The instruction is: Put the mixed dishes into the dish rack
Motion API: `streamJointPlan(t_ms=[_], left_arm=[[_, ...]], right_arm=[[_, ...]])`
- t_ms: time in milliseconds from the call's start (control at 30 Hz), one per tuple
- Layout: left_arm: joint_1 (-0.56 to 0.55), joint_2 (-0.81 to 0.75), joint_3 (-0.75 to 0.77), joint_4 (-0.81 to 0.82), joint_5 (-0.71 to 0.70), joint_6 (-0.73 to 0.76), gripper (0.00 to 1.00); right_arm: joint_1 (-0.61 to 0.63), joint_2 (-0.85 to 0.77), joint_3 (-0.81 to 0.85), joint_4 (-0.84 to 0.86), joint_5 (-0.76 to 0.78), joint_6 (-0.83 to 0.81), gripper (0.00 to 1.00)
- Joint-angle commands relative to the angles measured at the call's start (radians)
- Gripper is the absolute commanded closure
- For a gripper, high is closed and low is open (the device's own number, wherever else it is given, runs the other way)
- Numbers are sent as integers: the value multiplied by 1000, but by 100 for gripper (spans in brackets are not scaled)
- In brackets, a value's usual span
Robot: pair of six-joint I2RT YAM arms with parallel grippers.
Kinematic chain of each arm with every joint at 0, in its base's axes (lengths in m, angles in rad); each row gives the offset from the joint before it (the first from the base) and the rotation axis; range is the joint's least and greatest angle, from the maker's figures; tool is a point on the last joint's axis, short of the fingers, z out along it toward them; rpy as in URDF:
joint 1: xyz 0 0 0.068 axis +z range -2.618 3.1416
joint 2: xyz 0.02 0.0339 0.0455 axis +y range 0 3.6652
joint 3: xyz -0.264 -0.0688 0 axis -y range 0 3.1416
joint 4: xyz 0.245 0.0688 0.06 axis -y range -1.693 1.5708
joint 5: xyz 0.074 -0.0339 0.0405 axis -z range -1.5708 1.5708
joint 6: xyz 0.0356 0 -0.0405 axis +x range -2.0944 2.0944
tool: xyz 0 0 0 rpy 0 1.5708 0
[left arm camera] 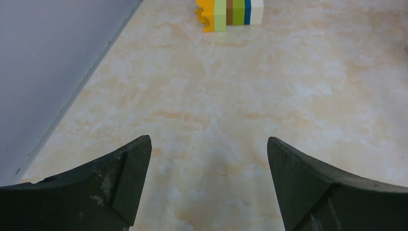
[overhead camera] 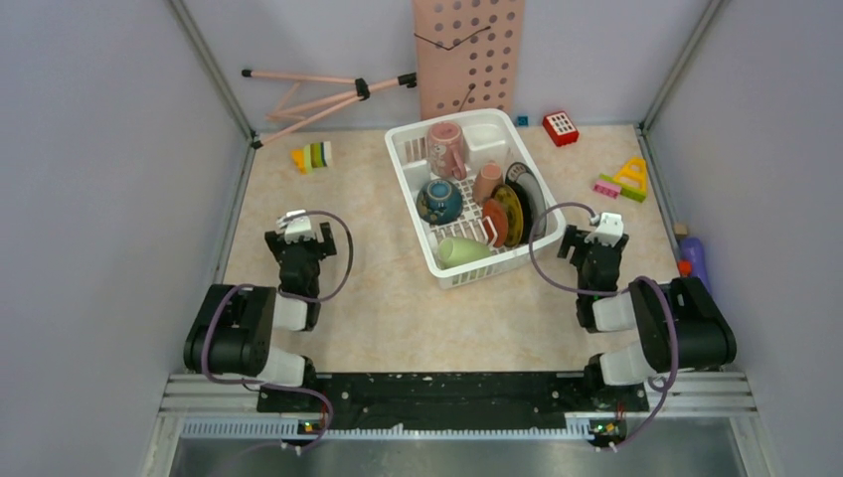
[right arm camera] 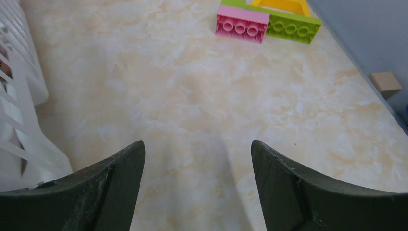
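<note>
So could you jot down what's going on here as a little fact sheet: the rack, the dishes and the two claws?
Rack: white dish rack, mid-table toward the back
In the rack: pink mug, blue bowl, green mug, small cup, red saucer, dark plate, black plate
Dishes outside the rack: none in view
Left arm: left gripper open, empty, over bare table
Right arm: right gripper open, empty, rack just to its left
Elsewhere: toy blocks, purple bottle
</note>
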Motion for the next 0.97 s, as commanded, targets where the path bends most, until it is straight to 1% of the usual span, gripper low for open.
streamJointPlan(t_ms=[0, 33, 67, 100, 133, 167, 733, 767, 867, 933], left_arm=[[20, 121, -38, 280, 33, 8, 2], [23, 94, 2, 156, 25, -7, 2], [29, 83, 42, 63, 32, -23, 4], [44, 86, 63, 28, 45, -39, 8], [50, 96, 68, 32, 42, -39, 10], [50, 98, 62, 53, 42, -36, 3], [53, 99, 72, 32, 46, -41, 2], [57, 100, 76, 23, 51, -42, 1], [98, 97, 99, -25, 128, -55, 1], [102, 96, 94, -14, 131, -55, 2]], right_arm=[[-38, 50, 18, 141, -103, -24, 21], [-39, 45, 24, 110, -108, -18, 20], [-39, 35, 27, 88, -108, -18, 20], [-39, 42, 21, 119, -106, -22, 20], [-39, 47, 19, 128, -105, -23, 12], [-39, 41, 19, 119, -104, -23, 2], [-39, 46, 18, 125, -105, -22, 1], [-39, 45, 18, 125, -104, -22, 1], [-40, 46, 18, 126, -106, -22, 1], [-39, 46, 19, 126, -105, -22, 1]])
